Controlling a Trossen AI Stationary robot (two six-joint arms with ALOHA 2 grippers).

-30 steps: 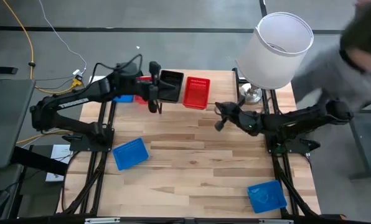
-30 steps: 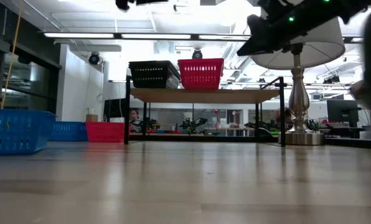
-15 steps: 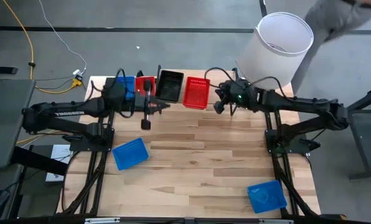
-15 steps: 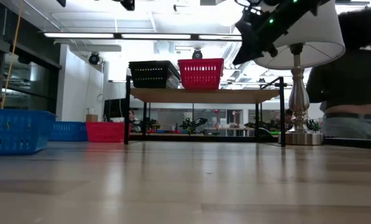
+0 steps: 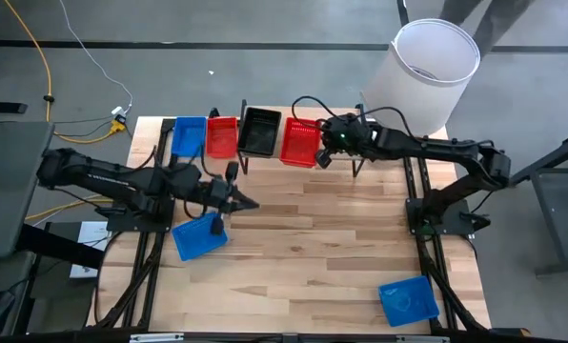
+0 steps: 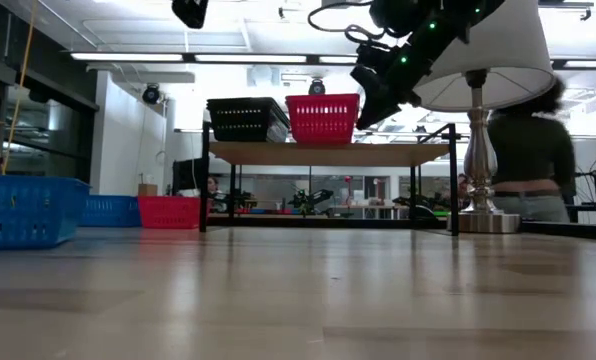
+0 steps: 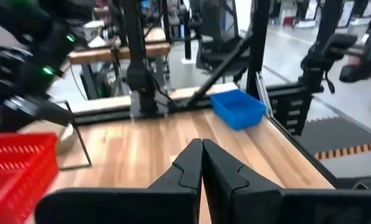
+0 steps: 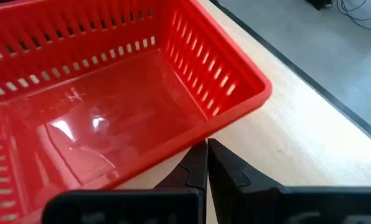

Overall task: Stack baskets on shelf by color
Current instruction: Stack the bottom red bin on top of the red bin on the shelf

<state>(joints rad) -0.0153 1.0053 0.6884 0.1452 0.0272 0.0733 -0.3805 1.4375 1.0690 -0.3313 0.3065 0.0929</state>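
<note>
High view: shelf (image 5: 308, 170) at the far edge of the worktop (image 5: 303, 248), light plank on thin black legs, carrying a black basket (image 5: 260, 131) and a red basket (image 5: 300, 141) side by side, both shallow with slotted walls. Left of the shelf, on the worktop itself, a second red basket (image 5: 222, 136) touching a blue basket (image 5: 188, 136). Nearer the front, another blue basket (image 5: 199, 234) lying askew on the left, and one more blue basket (image 5: 407, 299) at the front right corner.

Right gripper (image 5: 320, 158) hanging just beside the near right rim of the red basket on the shelf, jaws pressed together and empty, as seen in the right wrist view, where the glossy slotted basket fills most of the picture. Left gripper (image 5: 250, 203) above bare worktop, near the askew blue basket, jaws likewise closed on nothing.

White lamp shade (image 5: 425, 71) standing at the far right corner beside the shelf, close behind the right arm. Low view: a person (image 6: 519, 150) standing behind the lamp stem. No readable writing anywhere
</note>
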